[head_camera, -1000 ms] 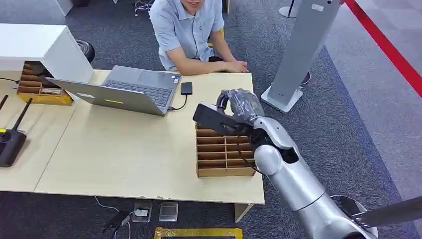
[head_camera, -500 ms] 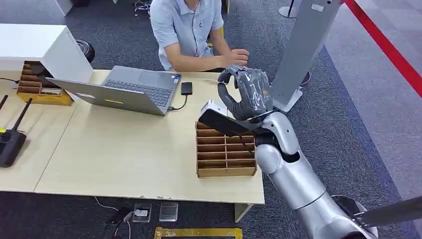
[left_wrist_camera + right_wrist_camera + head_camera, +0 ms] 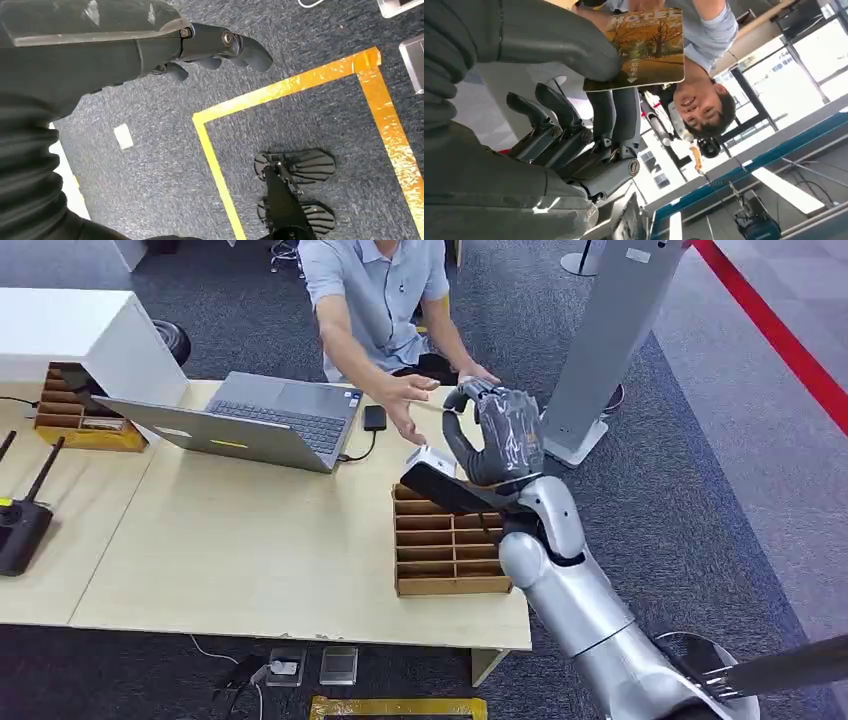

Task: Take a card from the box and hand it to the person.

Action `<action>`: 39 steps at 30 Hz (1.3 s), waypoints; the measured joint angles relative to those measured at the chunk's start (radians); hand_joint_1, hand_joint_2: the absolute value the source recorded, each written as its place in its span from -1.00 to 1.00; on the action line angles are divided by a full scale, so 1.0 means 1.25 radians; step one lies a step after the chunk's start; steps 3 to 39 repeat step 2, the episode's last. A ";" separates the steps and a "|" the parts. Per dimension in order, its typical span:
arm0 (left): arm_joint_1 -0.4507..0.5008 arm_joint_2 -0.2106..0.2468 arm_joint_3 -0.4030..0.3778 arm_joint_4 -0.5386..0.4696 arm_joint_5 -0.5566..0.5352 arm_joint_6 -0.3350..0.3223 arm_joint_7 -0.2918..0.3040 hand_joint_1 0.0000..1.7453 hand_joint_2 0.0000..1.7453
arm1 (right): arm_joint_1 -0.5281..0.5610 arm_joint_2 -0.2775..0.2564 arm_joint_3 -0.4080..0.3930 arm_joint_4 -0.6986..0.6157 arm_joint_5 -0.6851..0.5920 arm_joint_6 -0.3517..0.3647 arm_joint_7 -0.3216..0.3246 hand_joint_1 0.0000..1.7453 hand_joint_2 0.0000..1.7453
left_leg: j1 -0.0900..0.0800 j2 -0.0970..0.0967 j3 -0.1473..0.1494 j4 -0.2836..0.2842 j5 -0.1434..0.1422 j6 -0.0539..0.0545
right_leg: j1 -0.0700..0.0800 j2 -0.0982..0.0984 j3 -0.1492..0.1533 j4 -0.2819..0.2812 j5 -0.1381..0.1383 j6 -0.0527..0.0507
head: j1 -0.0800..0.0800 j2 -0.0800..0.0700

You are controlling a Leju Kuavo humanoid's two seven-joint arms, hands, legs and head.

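My right hand (image 3: 498,432) is raised above the far edge of the wooden compartment box (image 3: 450,548), at the table's right end. In the right wrist view its thumb (image 3: 574,45) and fingers (image 3: 616,117) pinch a card (image 3: 649,47) printed with an autumn tree. The person (image 3: 375,290) sits across the table and stretches an open hand (image 3: 405,400) toward my right hand, a short gap apart. My left hand (image 3: 150,45) hangs over the carpet and holds nothing, its fingers loosely extended.
An open laptop (image 3: 250,420) and a black phone (image 3: 374,417) lie left of the person's reach. A second wooden box (image 3: 75,420) and a black device (image 3: 20,530) sit at the far left. A grey stand (image 3: 600,340) rises right of the table. Yellow tape (image 3: 280,90) marks the floor.
My right hand rose from the box with the card and now stays up. The person's hand left the table edge and reaches toward it.
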 joint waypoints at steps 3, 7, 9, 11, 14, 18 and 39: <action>0.000 0.000 0.000 0.000 0.001 0.000 0.000 -1.00 1.00 | -0.001 0.005 0.000 0.012 0.004 -0.001 0.001 0.92 1.00 | 0.000 0.000 0.000 0.000 0.000 0.000 | 0.000 0.000 0.000 0.000 0.000 0.000 | 0.000 0.000; 0.000 0.000 0.000 0.000 0.001 0.000 0.000 -1.00 1.00 | -0.001 0.005 0.000 0.012 0.004 -0.001 0.001 0.92 1.00 | 0.000 0.000 0.000 0.000 0.000 0.000 | 0.000 0.000 0.000 0.000 0.000 0.000 | 0.000 0.000; 0.000 0.000 0.000 0.000 0.001 0.000 0.000 -1.00 1.00 | -0.001 0.005 0.000 0.012 0.004 -0.001 0.001 0.92 1.00 | 0.000 0.000 0.000 0.000 0.000 0.000 | 0.000 0.000 0.000 0.000 0.000 0.000 | 0.000 0.000; 0.000 0.000 0.000 0.000 0.001 0.000 0.000 -1.00 1.00 | -0.001 0.005 0.000 0.012 0.004 -0.001 0.001 0.92 1.00 | 0.000 0.000 0.000 0.000 0.000 0.000 | 0.000 0.000 0.000 0.000 0.000 0.000 | 0.000 0.000; 0.000 0.000 0.000 0.000 0.001 0.000 0.000 -1.00 1.00 | -0.001 0.005 0.000 0.012 0.004 -0.001 0.001 0.92 1.00 | 0.000 0.000 0.000 0.000 0.000 0.000 | 0.000 0.000 0.000 0.000 0.000 0.000 | 0.000 0.000; 0.000 0.000 0.000 0.000 0.001 0.000 0.000 -1.00 1.00 | -0.001 0.005 0.000 0.012 0.004 -0.001 0.001 0.92 1.00 | 0.000 0.000 0.000 0.000 0.000 0.000 | 0.000 0.000 0.000 0.000 0.000 0.000 | 0.000 0.000; 0.000 0.000 0.000 0.000 0.001 0.000 0.000 -1.00 1.00 | -0.001 0.005 0.000 0.012 0.004 -0.001 0.001 0.92 1.00 | 0.000 0.000 0.000 0.000 0.000 0.000 | 0.000 0.000 0.000 0.000 0.000 0.000 | 0.000 0.000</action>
